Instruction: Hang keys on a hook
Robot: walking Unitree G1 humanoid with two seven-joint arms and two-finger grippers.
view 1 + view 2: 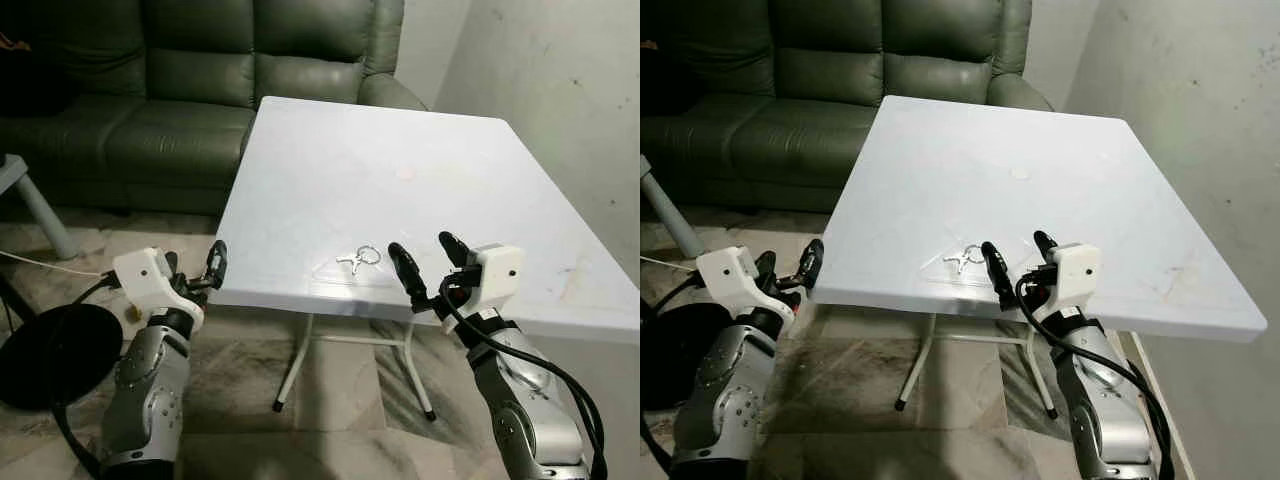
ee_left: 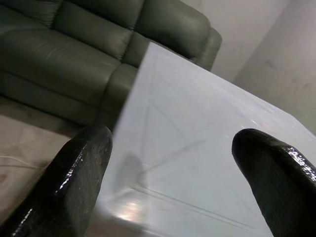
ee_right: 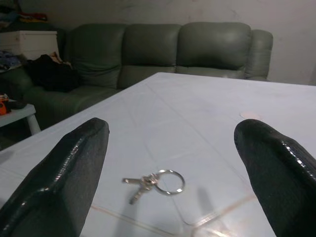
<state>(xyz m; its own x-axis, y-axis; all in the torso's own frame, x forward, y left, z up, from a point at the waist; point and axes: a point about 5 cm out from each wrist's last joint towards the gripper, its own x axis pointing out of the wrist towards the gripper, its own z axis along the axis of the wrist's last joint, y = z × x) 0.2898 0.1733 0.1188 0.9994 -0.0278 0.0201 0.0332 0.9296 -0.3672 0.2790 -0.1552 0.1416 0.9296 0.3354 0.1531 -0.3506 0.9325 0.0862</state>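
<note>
Near the table (image 1: 420, 120) front edge: keys (image 1: 358, 259) just ahead-left of right pincer (image 1: 428, 262).
Right pincer wide open, empty, nearer; ring points toward it; left pincer (image 1: 195, 272) open, empty.

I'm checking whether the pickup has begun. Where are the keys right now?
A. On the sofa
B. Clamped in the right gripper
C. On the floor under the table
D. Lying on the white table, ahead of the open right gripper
D: the keys lie flat on the table, just ahead of the open right gripper, untouched.
</note>
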